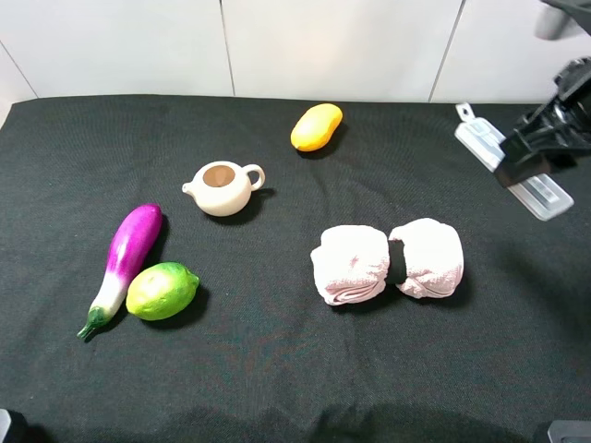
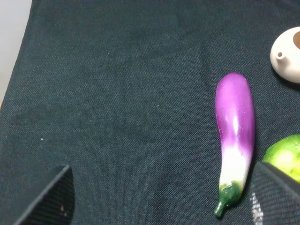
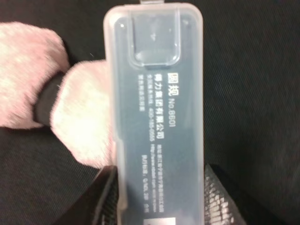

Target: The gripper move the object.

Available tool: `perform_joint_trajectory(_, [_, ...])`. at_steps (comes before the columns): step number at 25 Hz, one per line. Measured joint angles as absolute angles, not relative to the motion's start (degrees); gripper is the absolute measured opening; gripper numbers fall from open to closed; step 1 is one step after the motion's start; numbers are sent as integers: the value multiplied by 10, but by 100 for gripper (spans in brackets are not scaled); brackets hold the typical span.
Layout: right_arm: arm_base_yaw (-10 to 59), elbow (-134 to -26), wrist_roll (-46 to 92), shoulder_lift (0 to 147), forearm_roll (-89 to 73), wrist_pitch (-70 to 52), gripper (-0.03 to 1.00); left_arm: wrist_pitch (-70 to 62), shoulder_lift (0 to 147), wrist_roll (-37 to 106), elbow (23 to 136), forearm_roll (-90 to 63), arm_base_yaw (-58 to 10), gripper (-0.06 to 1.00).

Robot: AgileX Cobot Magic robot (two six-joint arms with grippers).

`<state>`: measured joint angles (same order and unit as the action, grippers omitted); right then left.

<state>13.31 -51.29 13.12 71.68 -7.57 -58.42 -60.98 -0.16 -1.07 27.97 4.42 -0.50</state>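
Note:
My right gripper [image 1: 524, 166], a black boxy claw at the far right, is shut on a translucent plastic case [image 1: 480, 143] and holds it above the black cloth. The right wrist view shows the case [image 3: 157, 117] with printed text, clamped between the two black fingers [image 3: 96, 201], and the pink towels below it. In the left wrist view my left gripper [image 2: 164, 201] is open with nothing between its fingertips [image 2: 51, 197], hovering over bare cloth beside the purple eggplant [image 2: 236, 131]. It is out of sight in the exterior view.
On the black cloth [image 1: 277, 369] lie a purple eggplant [image 1: 129, 254] touching a green lime [image 1: 162, 291], a cream teapot [image 1: 222, 187], a yellow mango [image 1: 316, 126] and two rolled pink towels [image 1: 388, 261]. A white wall runs behind.

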Motion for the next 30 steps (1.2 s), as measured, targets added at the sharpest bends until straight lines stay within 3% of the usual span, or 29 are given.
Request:
perform_joint_trajectory(14, [-46,-406,184,715,-145,-499,29,-610,-2,-11,280,44,-5,79])
perform_joint_trajectory(30, [-55,-303,186,715,-198,-367,29,-610,-2,-11,280,44,-5,79])
